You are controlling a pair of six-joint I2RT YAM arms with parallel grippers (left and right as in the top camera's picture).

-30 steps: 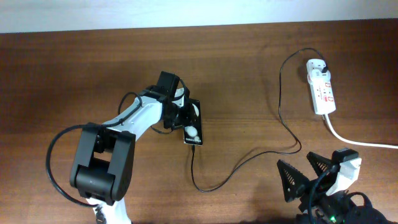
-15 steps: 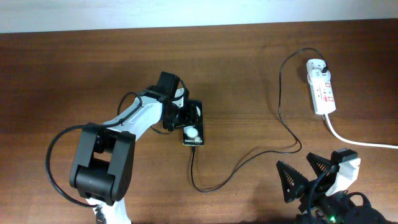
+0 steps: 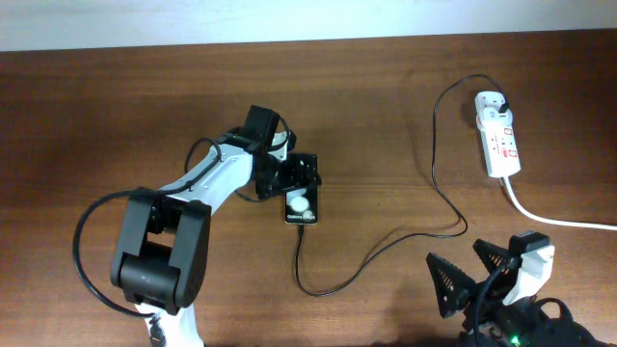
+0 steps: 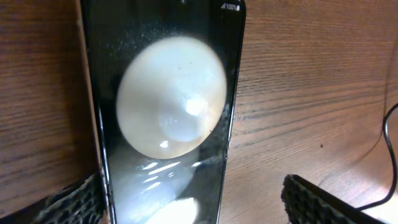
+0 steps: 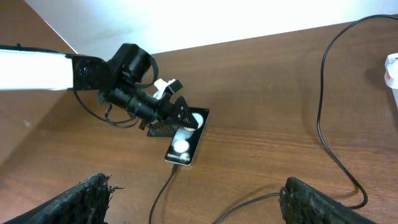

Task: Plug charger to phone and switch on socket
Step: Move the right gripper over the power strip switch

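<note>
The black phone (image 3: pixel 301 205) lies flat on the wooden table, screen up, with two white round reflections. My left gripper (image 3: pixel 297 180) stands open astride its upper end. In the left wrist view the phone (image 4: pixel 168 112) fills the middle; the left pad (image 4: pixel 74 202) is at its edge and the right pad (image 4: pixel 320 202) stands well apart. The thin black charger (image 3: pixel 386 246) runs from the phone's lower end in a loop across the table to a plug in the white socket (image 3: pixel 498 135). My right gripper (image 3: pixel 472 275) is open and empty near the front edge, far from both.
A thick white cord (image 3: pixel 554 219) leaves the socket toward the right edge. The left arm (image 3: pixel 207 183) stretches across the table's left half. In the right wrist view the phone (image 5: pixel 185 138) and charger (image 5: pixel 329 143) lie ahead.
My left gripper has opened wide and released the phone, which lies flat on the table. The right gripper has barely moved.
</note>
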